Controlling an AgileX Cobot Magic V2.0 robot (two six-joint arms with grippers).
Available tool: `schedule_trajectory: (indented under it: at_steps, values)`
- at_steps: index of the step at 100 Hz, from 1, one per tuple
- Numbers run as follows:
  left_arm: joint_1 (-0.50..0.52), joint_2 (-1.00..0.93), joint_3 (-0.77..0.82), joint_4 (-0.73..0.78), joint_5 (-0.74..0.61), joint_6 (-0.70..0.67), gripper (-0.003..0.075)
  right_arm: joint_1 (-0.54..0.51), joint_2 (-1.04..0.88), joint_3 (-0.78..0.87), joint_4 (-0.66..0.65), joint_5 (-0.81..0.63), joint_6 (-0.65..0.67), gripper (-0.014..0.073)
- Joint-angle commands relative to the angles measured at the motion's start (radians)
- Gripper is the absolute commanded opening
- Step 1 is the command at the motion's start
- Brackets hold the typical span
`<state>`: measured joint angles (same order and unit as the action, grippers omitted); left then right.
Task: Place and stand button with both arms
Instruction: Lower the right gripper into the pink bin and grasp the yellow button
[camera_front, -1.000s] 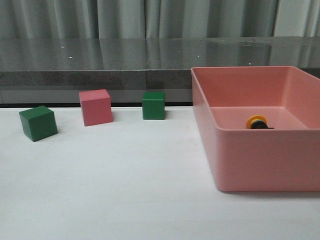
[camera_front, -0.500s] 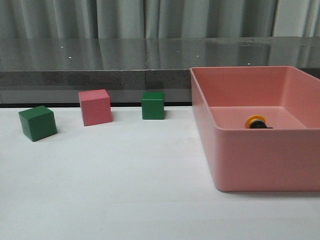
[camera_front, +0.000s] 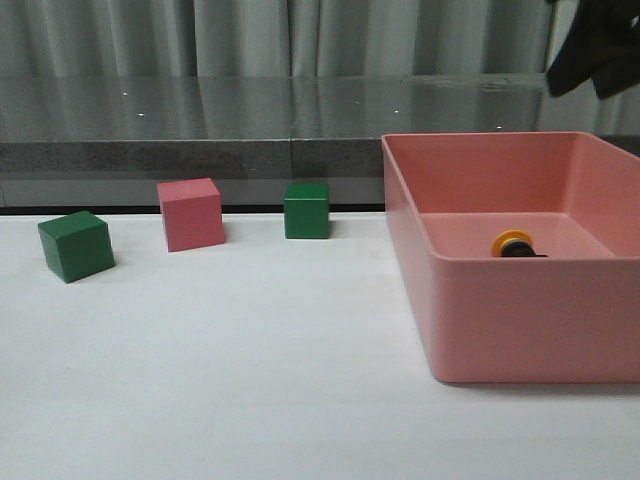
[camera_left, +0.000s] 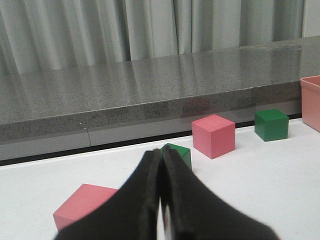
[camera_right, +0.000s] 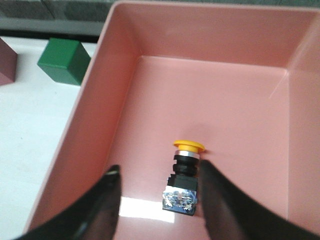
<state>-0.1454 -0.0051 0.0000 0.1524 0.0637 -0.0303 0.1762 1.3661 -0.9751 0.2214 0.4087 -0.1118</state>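
The button (camera_right: 184, 177) lies on its side on the floor of the pink bin (camera_right: 90, 100), with its yellow cap pointing away from my right gripper. My right gripper (camera_right: 160, 170) is open above it. The button lies between the two fingers, closer to one, and I see no contact. In the front view the button (camera_front: 515, 244) shows just over the bin's front wall (camera_front: 530, 320), and a dark part of the right arm (camera_front: 595, 45) hangs at the top right. My left gripper (camera_left: 161, 152) is shut and empty, well above the table.
Two green cubes (camera_front: 76, 245) (camera_front: 306, 210) and a pink cube (camera_front: 191, 214) stand along the back of the white table. The left wrist view shows another pink cube (camera_left: 82, 205) below the fingers. A grey ledge and curtains lie behind.
A dark part of the right arm has come into the front view at the top right. The cubes, the bin and the button have not moved.
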Motion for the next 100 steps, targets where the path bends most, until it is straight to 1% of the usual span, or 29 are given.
schedule_trajectory:
  at_steps: [1, 3, 8, 59, 66, 70, 75, 85, 90, 95, 100]
  values:
    - [0.004, -0.031, 0.046, -0.005, -0.078, -0.003, -0.0019, 0.001, 0.033, -0.047, 0.007, -0.047, -0.016, 0.0596]
    - [0.004, -0.031, 0.046, -0.005, -0.078, -0.003, -0.002, 0.001, 0.046, -0.047, 0.006, -0.054, -0.016, 0.062]
    - [0.004, -0.031, 0.046, -0.005, -0.078, -0.003, -0.002, 0.001, 0.075, -0.047, 0.006, -0.064, -0.016, 0.0645]
    - [0.004, -0.031, 0.046, -0.005, -0.078, -0.003, -0.002, 0.001, 0.369, -0.047, 0.006, -0.161, -0.016, 0.0633]
    - [0.004, -0.031, 0.046, -0.005, -0.078, -0.003, -0.0019, 0.001, 0.393, -0.047, 0.006, -0.162, -0.016, 0.0575]
    - [0.004, -0.031, 0.046, -0.005, -0.078, -0.003, -0.002, 0.001, 0.404, -0.047, 0.006, -0.162, -0.016, 0.0514]
    - [0.004, -0.031, 0.046, -0.005, -0.078, -0.003, -0.0019, 0.001, 0.412, -0.047, 0.006, -0.157, -0.016, 0.0423]
    - [0.004, -0.031, 0.046, -0.005, -0.078, -0.003, -0.002, 0.001, 0.41, -0.05, 0.006, -0.139, -0.016, 0.0202]
    - [0.004, -0.031, 0.046, -0.005, -0.078, -0.003, -0.002, 0.001, 0.405, -0.063, 0.006, -0.11, -0.016, 0.0122]
    - [0.004, -0.031, 0.046, -0.005, -0.078, -0.003, -0.0019, 0.001, 0.398, -0.082, 0.006, -0.08, -0.016, 0.0072]
    - [0.004, -0.031, 0.046, -0.005, -0.078, -0.003, -0.0019, 0.003, 0.384, -0.111, 0.006, -0.041, -0.016, 0.0052]
